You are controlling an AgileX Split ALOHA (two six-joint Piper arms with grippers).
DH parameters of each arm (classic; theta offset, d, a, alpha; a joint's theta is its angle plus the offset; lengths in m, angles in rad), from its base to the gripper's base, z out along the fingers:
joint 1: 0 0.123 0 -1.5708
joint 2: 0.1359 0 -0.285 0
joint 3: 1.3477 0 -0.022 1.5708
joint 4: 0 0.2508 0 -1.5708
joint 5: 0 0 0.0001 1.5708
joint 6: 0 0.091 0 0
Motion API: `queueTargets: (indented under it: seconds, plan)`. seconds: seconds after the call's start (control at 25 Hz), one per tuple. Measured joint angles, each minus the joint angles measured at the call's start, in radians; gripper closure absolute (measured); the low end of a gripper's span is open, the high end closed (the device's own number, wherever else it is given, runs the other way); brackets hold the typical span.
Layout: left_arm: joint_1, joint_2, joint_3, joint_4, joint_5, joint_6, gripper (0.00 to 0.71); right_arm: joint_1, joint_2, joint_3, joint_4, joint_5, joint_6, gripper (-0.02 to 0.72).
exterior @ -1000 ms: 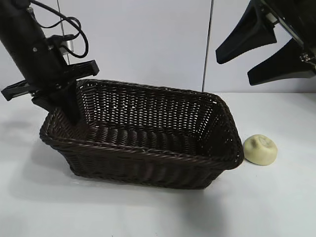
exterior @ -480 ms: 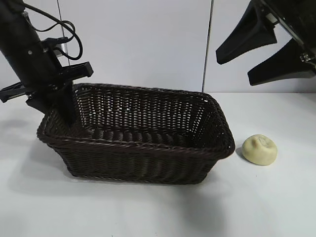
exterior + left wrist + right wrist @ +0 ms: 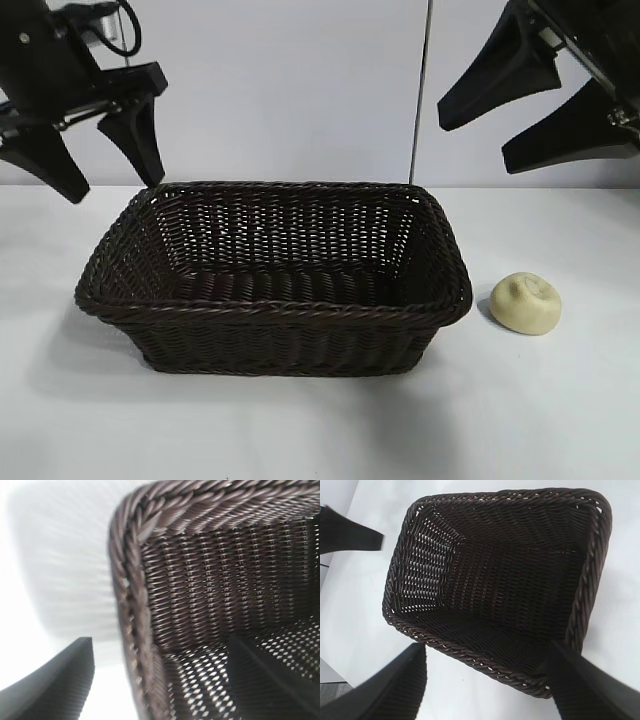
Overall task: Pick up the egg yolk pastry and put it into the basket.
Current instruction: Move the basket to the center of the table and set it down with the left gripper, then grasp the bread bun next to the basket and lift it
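The egg yolk pastry (image 3: 525, 302), a pale cream-yellow bun, lies on the white table just right of the basket (image 3: 270, 305). The dark brown wicker basket stands flat in the middle and holds nothing. My left gripper (image 3: 108, 175) is open and empty, above the basket's left end; in the left wrist view (image 3: 160, 645) the basket's braided rim (image 3: 131, 605) runs below, between its fingers. My right gripper (image 3: 478, 140) is open and empty, high at the upper right, above the basket's right end and the pastry. The right wrist view (image 3: 485, 650) shows the basket (image 3: 495, 580) from above; the pastry is out of that view.
The white table (image 3: 320, 430) runs all round the basket, with a pale wall behind. One finger of the left gripper (image 3: 350, 530) shows in the right wrist view beside the basket's far end.
My left gripper has come up out of the basket's left end and stands open above it. The basket has slid a little to the left and settled flat. The right arm has not moved.
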Motion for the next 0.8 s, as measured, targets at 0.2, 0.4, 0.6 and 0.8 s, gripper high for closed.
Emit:
queueTargets:
  seconds: [0.2,0.4,0.6,0.8]
  plan:
    - [0.000,-0.063,-0.001,0.133,0.042,0.001,0.171,0.000,0.000,0.000,-0.001,0.000,0.000,0.208]
    - [0.025,-0.060,-0.001,0.210,0.056,-0.014,0.171,0.000,0.000,0.000,-0.002,0.000,0.000,0.208]
    - [0.142,-0.060,-0.001,0.217,0.083,-0.032,0.171,0.000,0.000,0.000,-0.004,0.000,0.000,0.208]
    - [0.201,-0.065,-0.001,0.229,0.126,-0.033,0.171,0.000,0.000,0.000,-0.004,0.000,0.000,0.208]
